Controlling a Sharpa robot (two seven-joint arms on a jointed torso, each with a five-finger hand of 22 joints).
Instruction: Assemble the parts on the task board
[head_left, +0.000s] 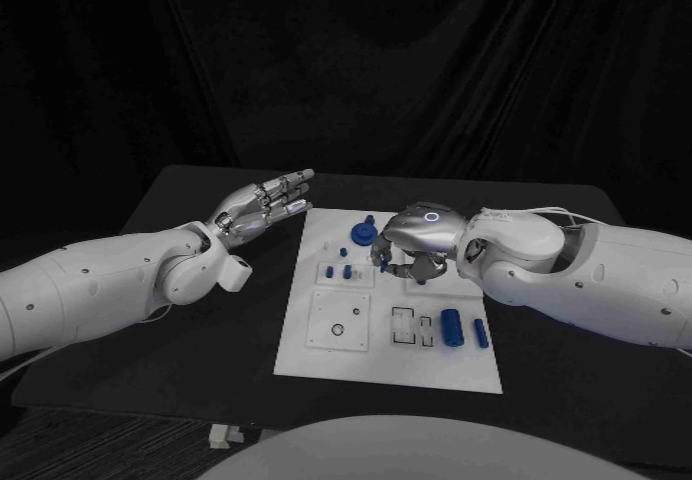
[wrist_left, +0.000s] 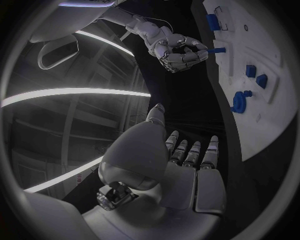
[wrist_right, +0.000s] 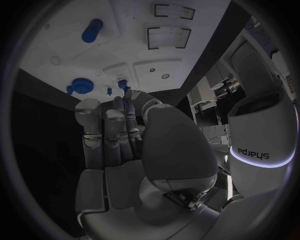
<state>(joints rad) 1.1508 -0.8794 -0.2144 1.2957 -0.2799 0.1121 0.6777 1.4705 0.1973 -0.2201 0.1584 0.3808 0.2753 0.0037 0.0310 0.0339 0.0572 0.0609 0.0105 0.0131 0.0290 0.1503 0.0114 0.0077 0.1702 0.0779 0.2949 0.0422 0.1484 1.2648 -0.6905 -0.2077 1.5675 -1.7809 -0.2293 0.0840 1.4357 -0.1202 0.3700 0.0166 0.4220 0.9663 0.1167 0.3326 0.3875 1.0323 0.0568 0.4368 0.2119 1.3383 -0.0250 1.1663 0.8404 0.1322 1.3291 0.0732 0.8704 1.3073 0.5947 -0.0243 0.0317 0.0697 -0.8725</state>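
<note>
A black table (head_left: 173, 350) stands before a heavy black curtain (head_left: 433, 80) that closes off the room behind it. In the middle of the table lies the white task board (head_left: 325, 350), a flat plate with square recesses and small holes.

The left hand (head_left: 267, 205) hovers beside the board's far left corner, off the plate, with its fingers (wrist_left: 187, 152) stretched out straight and apart — it holds nothing.

The right hand (head_left: 408, 250) hangs over the far half of the board, its fingers curled in, and pinches a slim blue peg (wrist_left: 216, 50) between thumb and finger, the peg's end sticking out toward the plate.

On the board, a round blue knob part (head_left: 362, 232) sits near the far edge, just beside the right hand. Two small blue pieces (head_left: 339, 271) stand a little nearer — close together. Toward the near right, a larger blue cylinder (head_left: 451, 328) lies flat, with a thinner blue bar (head_left: 480, 334) just beside it.
</note>
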